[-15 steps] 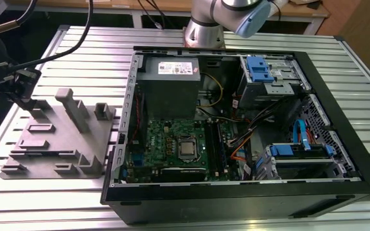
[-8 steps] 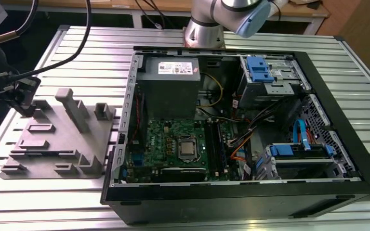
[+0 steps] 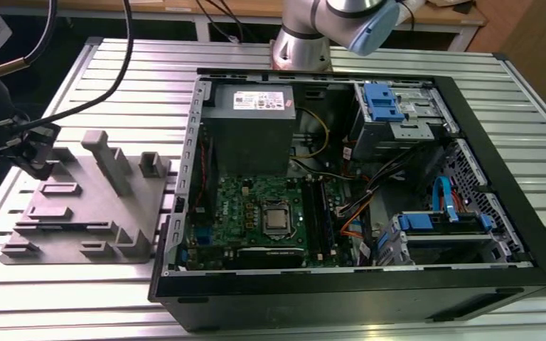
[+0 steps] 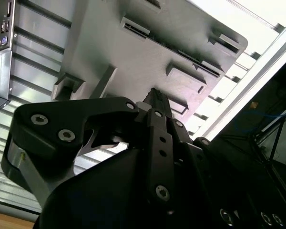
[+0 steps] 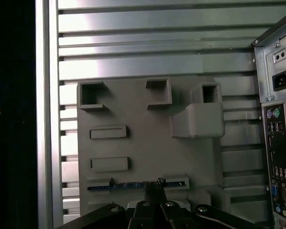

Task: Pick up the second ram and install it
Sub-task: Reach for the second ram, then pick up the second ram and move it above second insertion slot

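The second ram [image 5: 124,185] is a thin dark strip standing on edge in a slot of the grey holder block [image 5: 143,138]. In the first wrist view my gripper [image 5: 154,187] sits at the middle of the stick, fingers shut above it, holding nothing. The second wrist view shows the narrow fingers [image 4: 156,112] meeting at the gripper [image 4: 155,94] tip, over the holder block [image 4: 133,52]. In the exterior view my gripper [image 3: 38,169] is at the left edge of the holder block [image 3: 93,206]. The green motherboard [image 3: 254,206] lies in the open case, its long black slots [image 3: 316,213] on its right.
The open black computer case [image 3: 500,234] stands to the exterior view's right of the holder. Its rear panel [image 5: 276,157] with ports faces the holder. A tall post [image 3: 111,167] rises from the holder. Cables [image 3: 111,78] hang above the ribbed metal table [image 3: 111,298].
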